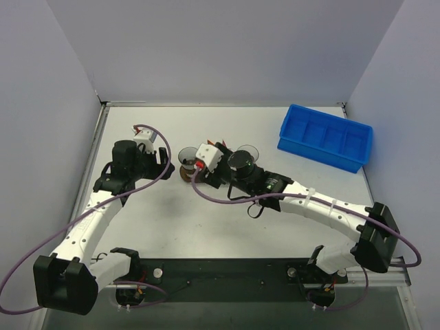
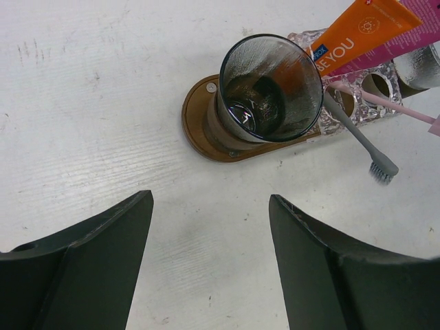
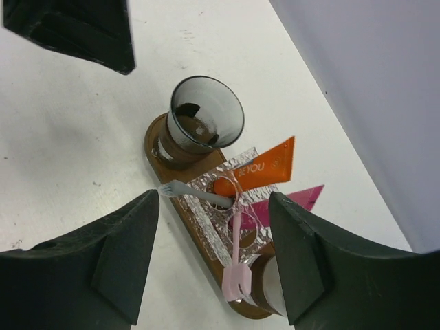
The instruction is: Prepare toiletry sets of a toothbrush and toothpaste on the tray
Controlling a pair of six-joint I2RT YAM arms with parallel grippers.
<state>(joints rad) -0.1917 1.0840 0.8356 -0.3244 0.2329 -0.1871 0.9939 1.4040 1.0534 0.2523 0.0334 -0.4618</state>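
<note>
Top external view, nearest first: both arms reach away from their bases over the white surface (image 1: pixel 172 227). The left hand (image 2: pixel 211 206) hangs left of the tray (image 3: pixel 155 148) and apart from it, fingers spread wide with nothing between them. The right hand (image 3: pixel 214 206) hovers over the tray, its fingers equally wide and gripping nothing. On the tray's left end stands a smoky glass cup (image 3: pixel 206 117), and a second cup (image 3: pixel 271 289) shows partly at the other end. Between them a clear holder (image 3: pixel 213 230) carries the set. The pale-pink toothbrush (image 3: pixel 236 251) lies along the holder with its head toward the second cup. A grey toothbrush (image 3: pixel 192 194) juts off the tray's edge. The toothpaste is there too: the orange tube (image 3: pixel 268 161) has its cap in a holder hole, and the magenta tube (image 3: pixel 302 199) lies beside it, both fanning out past the tray. The pink brush looks light, stiff and very thin, so it may roll or slip. Pinching across mid-handle, clear of the head, seems safest. The tubes look light, soft and glossy, and a gentle hold near the firmer cap end should suit them. The glass looks fragile and is best kept clear of. Farthest, at the right, sits a blue bin (image 1: pixel 325 137).
</note>
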